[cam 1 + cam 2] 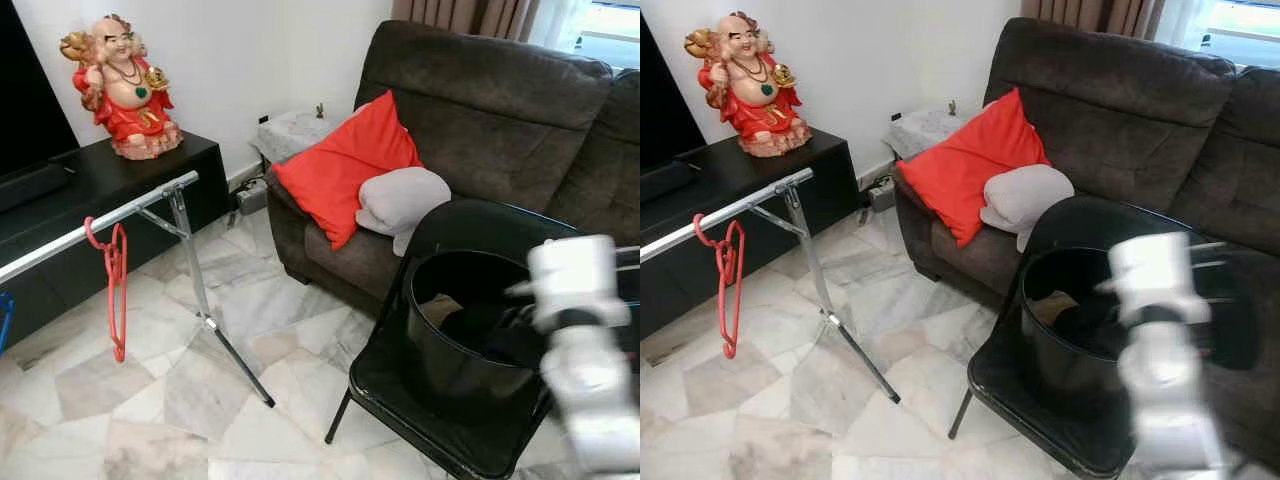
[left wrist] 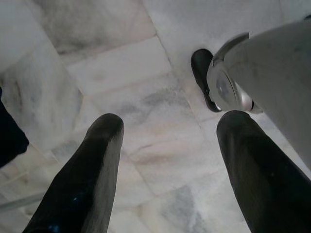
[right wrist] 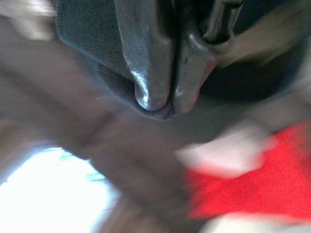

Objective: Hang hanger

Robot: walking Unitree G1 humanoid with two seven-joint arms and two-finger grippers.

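A red hanger (image 1: pixel 116 280) hangs by its hook on the silver rail of a clothes rack (image 1: pixel 110 218) at the left. A black bucket (image 1: pixel 455 340) stands on a black folding chair (image 1: pixel 400 385) before the sofa. My right arm (image 1: pixel 580 320), blurred, reaches over the bucket's right side. In the right wrist view my right gripper (image 3: pixel 170 99) is shut, its fingers (image 3: pixel 146 73) pinching a dark grey cloth (image 3: pixel 92 43); a dark hook-like part (image 3: pixel 218 24) sits beside them. My left gripper (image 2: pixel 172 121) hangs open over the marble floor.
A dark brown sofa (image 1: pixel 500 110) holds a red cushion (image 1: pixel 345 165) and a grey one (image 1: pixel 400 200). A black cabinet (image 1: pixel 110 190) carries a red figurine (image 1: pixel 125 90). The rack's leg (image 1: pixel 235 355) slants across the floor. Something blue (image 1: pixel 4 315) shows at the far left edge.
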